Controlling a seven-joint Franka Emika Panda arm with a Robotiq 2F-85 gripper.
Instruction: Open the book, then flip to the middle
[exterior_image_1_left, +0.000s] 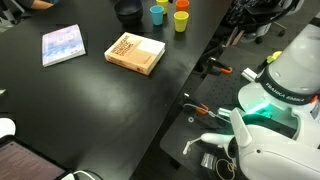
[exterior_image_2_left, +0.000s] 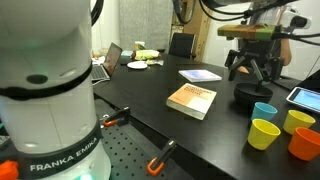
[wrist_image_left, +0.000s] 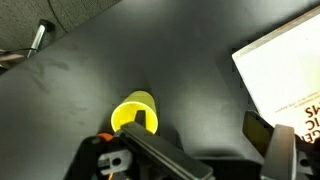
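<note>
Directly below the gripper (exterior_image_2_left: 251, 70), cups (exterior_image_2_left: 264, 132) and a dark bowl (exterior_image_2_left: 248, 96) crowd the table (exterior_image_2_left: 225, 135) — obstacles to any descent. Beside it, toward the book (exterior_image_2_left: 192, 100), bare table — open passage.

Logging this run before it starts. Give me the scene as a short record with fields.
book: tan-orange, closed, flat on black table
claw: open, empty, clear of book
second book: blue-purple, closed, apart from first
cups: blue cup, two yellow cups, orange cup, beside black bowl
progress: book not yet opened
</note>
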